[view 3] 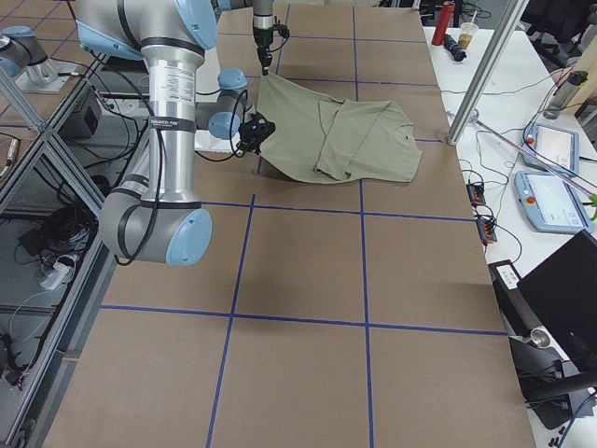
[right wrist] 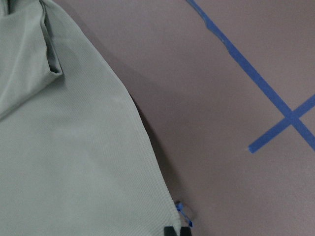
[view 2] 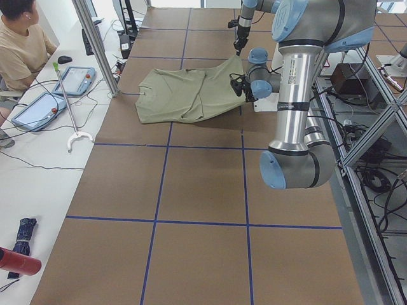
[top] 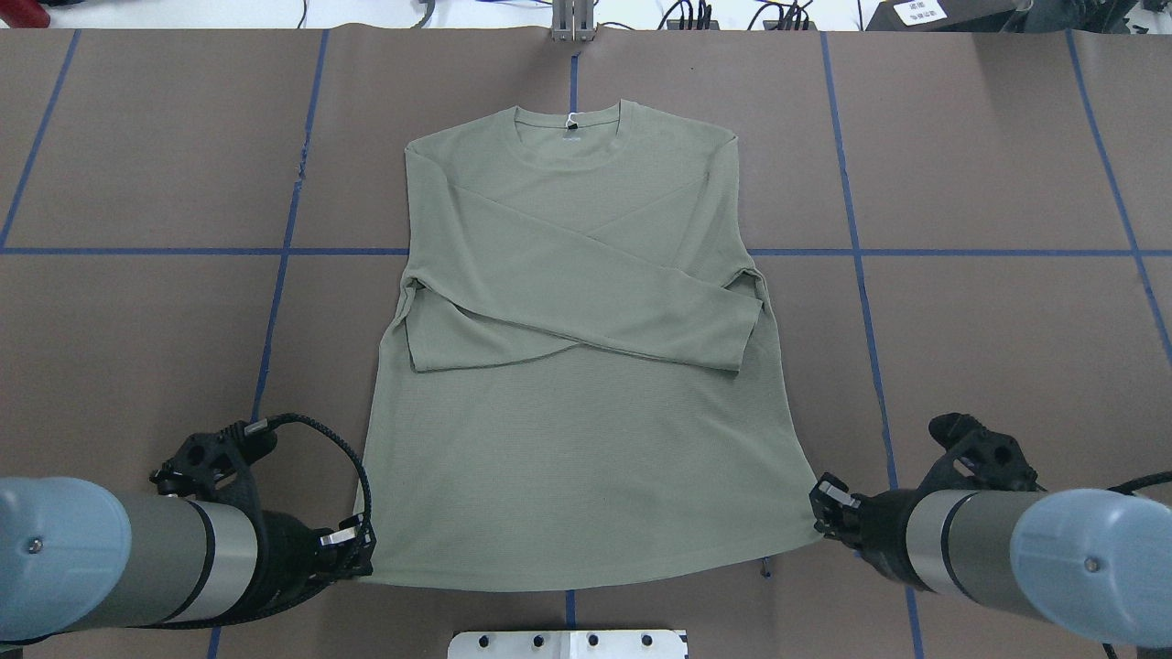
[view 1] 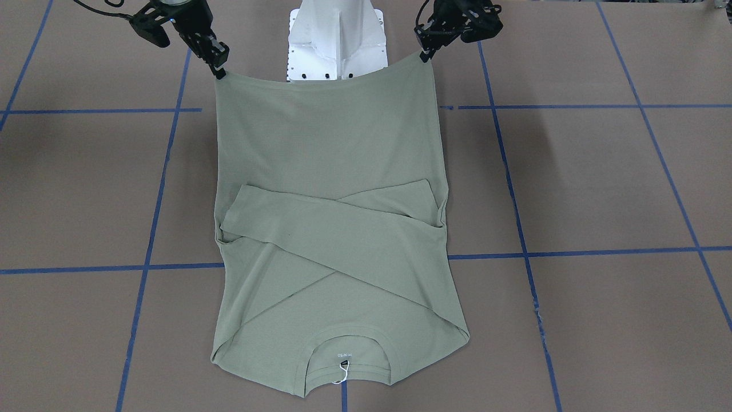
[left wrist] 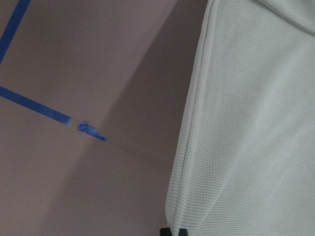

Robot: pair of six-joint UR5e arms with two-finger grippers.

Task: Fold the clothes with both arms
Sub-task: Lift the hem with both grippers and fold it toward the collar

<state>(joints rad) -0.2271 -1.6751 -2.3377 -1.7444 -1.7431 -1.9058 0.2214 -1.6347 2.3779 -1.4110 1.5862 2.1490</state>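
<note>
Left gripper (view 1: pixel 426 56) and right gripper (view 1: pixel 219 70) are pinching the shirt (view 1: pixel 331 143) by its hem corners (thin bites); uneven lifting could slip one.

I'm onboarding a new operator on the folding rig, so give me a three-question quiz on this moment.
1. True or false: the sleeves of the shirt lie crossed over its body.
2. What do the left hand and right hand each pinch? A) a shoulder B) a corner of the hem C) a cuff
3. Fill in: the collar lies at the end ___ from the robot's base.
Key: 1 true; 2 B; 3 farthest.
</note>
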